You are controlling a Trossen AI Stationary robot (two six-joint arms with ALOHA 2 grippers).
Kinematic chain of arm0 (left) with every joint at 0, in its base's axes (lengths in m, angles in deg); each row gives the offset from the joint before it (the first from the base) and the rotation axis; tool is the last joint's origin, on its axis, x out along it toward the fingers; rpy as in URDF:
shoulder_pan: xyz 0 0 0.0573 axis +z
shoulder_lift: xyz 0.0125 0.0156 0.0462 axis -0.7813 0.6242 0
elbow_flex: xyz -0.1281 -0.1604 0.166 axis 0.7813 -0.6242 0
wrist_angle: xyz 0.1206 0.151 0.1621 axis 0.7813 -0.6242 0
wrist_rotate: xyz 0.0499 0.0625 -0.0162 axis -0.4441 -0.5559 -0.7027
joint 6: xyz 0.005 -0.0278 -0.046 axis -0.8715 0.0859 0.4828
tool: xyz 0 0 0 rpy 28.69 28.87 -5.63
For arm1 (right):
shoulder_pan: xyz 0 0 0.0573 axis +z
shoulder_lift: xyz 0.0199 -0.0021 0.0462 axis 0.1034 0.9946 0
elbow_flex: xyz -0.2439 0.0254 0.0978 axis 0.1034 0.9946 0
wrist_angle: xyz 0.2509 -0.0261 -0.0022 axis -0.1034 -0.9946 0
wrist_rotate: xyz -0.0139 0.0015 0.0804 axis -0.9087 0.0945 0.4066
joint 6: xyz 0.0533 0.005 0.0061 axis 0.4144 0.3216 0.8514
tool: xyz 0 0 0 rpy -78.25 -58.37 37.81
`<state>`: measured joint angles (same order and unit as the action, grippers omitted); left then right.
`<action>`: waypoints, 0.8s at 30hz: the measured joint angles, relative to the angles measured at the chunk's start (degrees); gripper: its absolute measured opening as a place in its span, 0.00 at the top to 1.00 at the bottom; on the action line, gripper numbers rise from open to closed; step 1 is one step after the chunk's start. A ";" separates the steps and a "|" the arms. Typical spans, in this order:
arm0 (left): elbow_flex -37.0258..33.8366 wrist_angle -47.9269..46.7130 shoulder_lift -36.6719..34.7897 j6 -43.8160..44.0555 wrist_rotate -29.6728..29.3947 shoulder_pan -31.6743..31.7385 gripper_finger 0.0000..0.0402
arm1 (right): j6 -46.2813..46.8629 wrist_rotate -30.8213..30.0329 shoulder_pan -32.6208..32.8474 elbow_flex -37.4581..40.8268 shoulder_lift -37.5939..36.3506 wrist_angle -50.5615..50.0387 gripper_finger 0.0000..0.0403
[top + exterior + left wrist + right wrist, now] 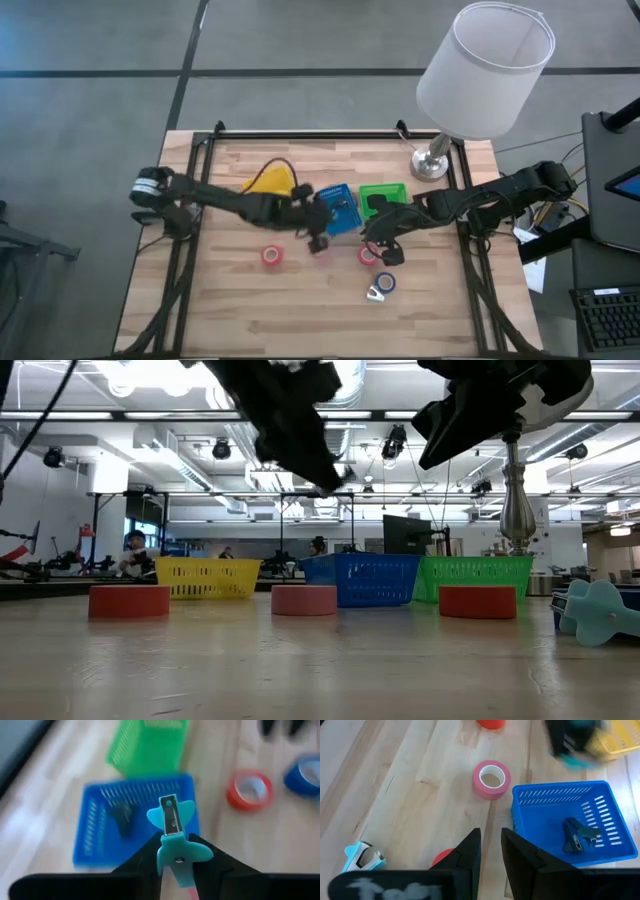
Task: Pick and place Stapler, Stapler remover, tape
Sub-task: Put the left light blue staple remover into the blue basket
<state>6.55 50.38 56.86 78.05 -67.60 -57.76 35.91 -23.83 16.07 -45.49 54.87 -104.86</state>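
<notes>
One stapler remover clamped in left hand, above blue basket; right hand empty, near-closed.

Open-plan lab, exposed ceiling ducts, strip lights, workbenches, person seated at distant desk

Below my jaws the wooden table is carrying a yellow basket, a blue basket and a green basket. Red, pink and blue tape rolls are lying around them, a pale blue staple remover is resting beside the blue roll, and a lamp is standing farther off.
</notes>
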 joint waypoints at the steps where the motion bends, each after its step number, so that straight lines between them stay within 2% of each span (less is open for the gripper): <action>1: -0.45 2.28 0.76 -1.57 -0.28 1.42 0.77 | -0.02 0.00 0.00 0.07 0.00 0.00 0.82; 7: -0.82 9.68 9.08 -4.15 0.52 8.17 0.78 | -0.02 -0.02 0.00 1.09 0.00 -0.08 0.80; 12: -0.89 10.07 14.78 -4.14 5.88 9.60 0.79 | -0.26 0.00 0.00 2.41 0.00 -0.52 0.82; 18: -0.84 10.67 15.47 -7.07 6.62 9.14 0.67 | -2.64 0.00 -0.02 3.39 0.00 -0.55 0.82; 24: -0.06 10.71 12.95 -9.43 6.26 9.00 0.57 | -2.80 0.00 0.00 3.40 0.00 -0.48 0.80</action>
<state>6.50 61.10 69.81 68.61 -61.35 -48.76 33.11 -23.83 16.07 -42.10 54.87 -105.34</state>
